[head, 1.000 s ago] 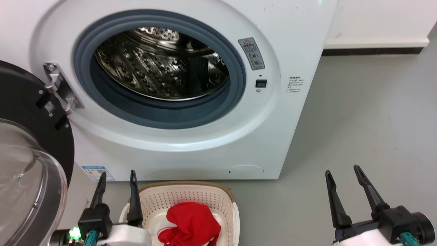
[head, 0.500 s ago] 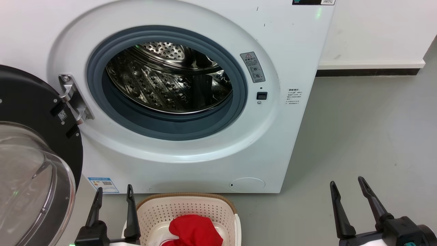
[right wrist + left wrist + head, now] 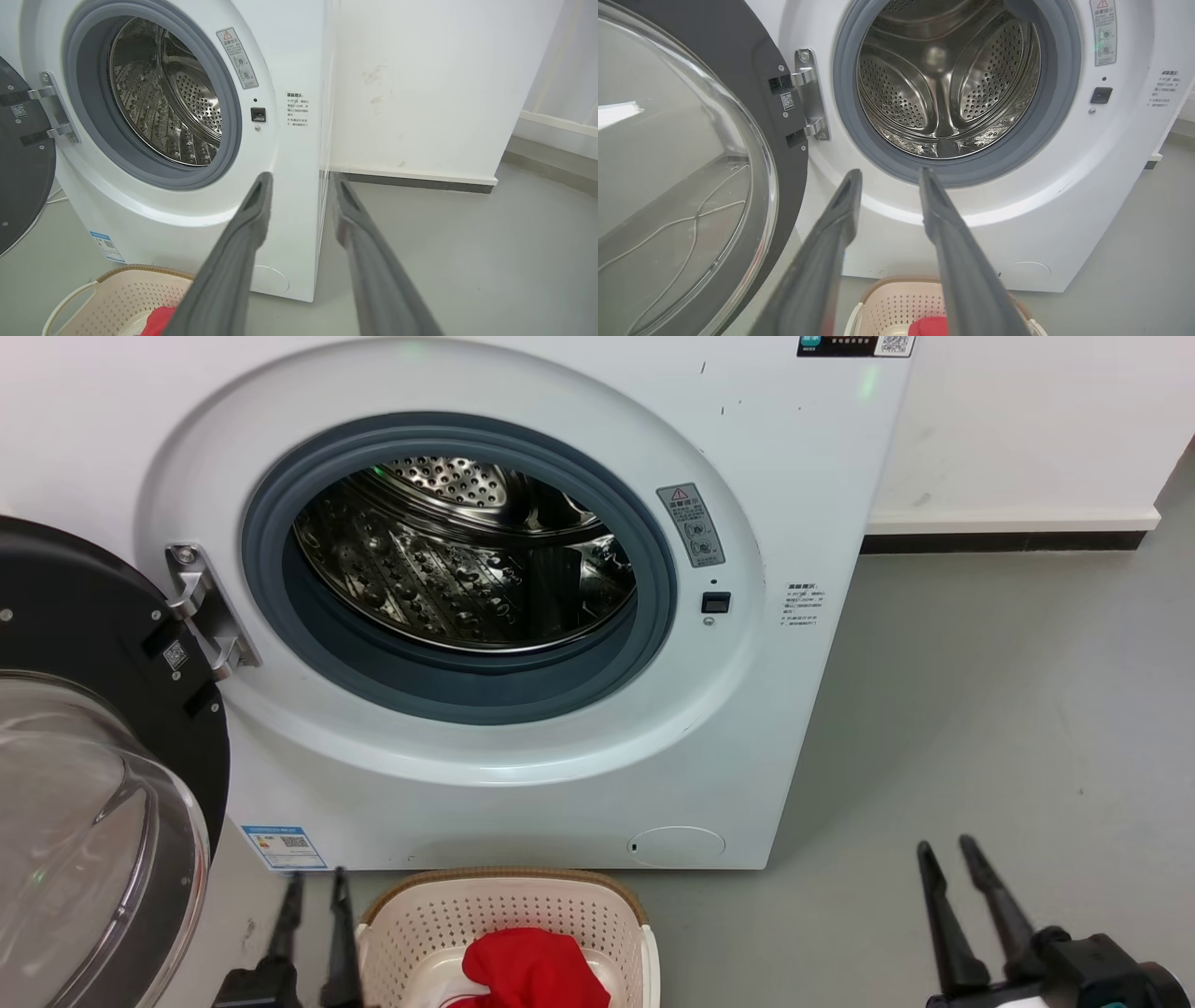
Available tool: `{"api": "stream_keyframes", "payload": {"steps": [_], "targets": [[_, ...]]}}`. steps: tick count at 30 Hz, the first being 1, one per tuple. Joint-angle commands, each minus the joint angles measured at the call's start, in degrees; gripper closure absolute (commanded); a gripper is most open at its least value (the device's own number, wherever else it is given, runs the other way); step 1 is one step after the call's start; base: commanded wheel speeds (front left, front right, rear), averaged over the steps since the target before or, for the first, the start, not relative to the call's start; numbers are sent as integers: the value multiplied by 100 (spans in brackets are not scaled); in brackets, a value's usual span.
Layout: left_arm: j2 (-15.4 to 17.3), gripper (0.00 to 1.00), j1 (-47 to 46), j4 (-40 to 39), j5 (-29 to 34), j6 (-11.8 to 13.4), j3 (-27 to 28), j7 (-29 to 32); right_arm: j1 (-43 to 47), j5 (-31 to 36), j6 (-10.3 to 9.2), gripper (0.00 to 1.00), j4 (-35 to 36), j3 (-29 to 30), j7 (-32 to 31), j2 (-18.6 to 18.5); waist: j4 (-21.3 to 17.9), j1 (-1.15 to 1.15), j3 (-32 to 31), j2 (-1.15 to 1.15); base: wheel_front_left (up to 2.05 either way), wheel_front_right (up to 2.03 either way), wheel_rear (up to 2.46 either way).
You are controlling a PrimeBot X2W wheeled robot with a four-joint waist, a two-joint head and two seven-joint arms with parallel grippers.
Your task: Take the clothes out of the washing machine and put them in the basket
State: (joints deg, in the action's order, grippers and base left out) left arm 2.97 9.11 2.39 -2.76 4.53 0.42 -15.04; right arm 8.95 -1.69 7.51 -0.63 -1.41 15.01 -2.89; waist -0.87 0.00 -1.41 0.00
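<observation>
Seemingly finished: washing machine [image 3: 523, 803] drum [image 3: 448, 569] bare, clothes [image 3: 537, 971] in basket [image 3: 504, 877] before it. Left claw [image 3: 317, 874] and right claw [image 3: 943, 842] empty, parted; next, verify drum.

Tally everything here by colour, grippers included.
White: 1, the large front-loading washing machine.
Cream: 1, the perforated plastic basket.
Red: 1 heap of fabric clothes, lying in the basket.
Dark: 2, the left gripper and the right gripper, both open.
Total: 5.
</observation>
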Motion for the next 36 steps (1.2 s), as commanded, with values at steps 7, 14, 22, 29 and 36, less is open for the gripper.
{"api": "stream_keyframes", "payload": {"steps": [7,14,22,29,36], "targets": [[-8,100,-62,258,-461,-60,45,157,-16,-492,0,100,-180,-11,-95,-26,3,0,5,0,0,0,0],[-8,100,-206,338,-1291,-172,98,348,-183,-1398,0,100,-301,-5,-240,-84,8,0,13,0,0,0,0],[-7,100,-358,422,-2163,-291,152,548,-343,-2332,-1,100,-418,12,-396,-131,13,0,24,0,0,0,0],[-7,100,-483,496,-2862,-385,198,712,-466,-3073,-1,100,-508,35,-532,-161,18,0,33,0,0,0,0],[-7,100,-599,563,-3505,-473,243,864,-579,-3748,-1,100,-590,63,-659,-183,23,0,42,0,0,0,0]]}}
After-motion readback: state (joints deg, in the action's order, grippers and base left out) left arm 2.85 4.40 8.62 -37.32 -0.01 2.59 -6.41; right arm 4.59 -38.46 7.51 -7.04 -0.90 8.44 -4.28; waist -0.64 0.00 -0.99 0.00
